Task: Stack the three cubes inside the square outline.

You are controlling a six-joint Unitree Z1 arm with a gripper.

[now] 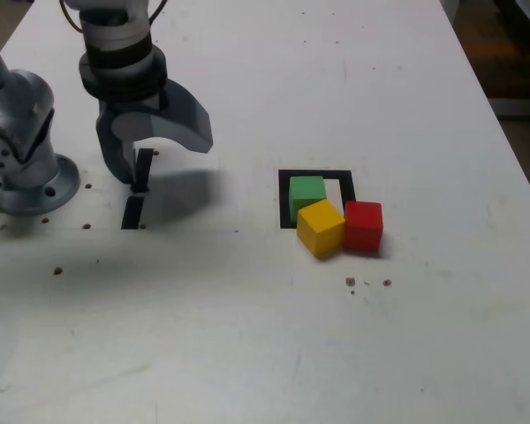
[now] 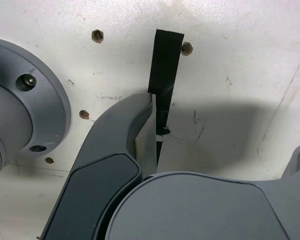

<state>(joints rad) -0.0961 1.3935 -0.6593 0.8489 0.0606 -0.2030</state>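
Nearest the exterior view's camera: bare white table [image 1: 247, 353], with a few dark specks [image 1: 367, 283] just in front of the cubes. Behind the specks, yellow cube [image 1: 321, 227] turned at an angle, overlapping the near edge of the square outline [image 1: 316, 174]. Red cube [image 1: 363, 226] touching the yellow one on the exterior view's right, lying at the outline's near right corner, mostly outside it. Green cube [image 1: 306, 195] inside the outline, against its left side, just behind the yellow cube and touching or nearly touching it. All three flat on the table, none stacked.

Well apart, toward the exterior view's left: gripper [image 1: 155, 155] pointing down over two short black strips [image 1: 134, 212], jaws spread wide, holding nothing. One finger [image 1: 117, 155] near the farther strip, the other [image 1: 185, 119] on the side toward the cubes. In the wrist view, grey finger [image 2: 122, 145] close beside the black strip [image 2: 165, 65]; contact hard to judge. Arm base [image 1: 22, 181] at the far left, bolted to the table, with screw holes [image 1: 87, 225] around it.
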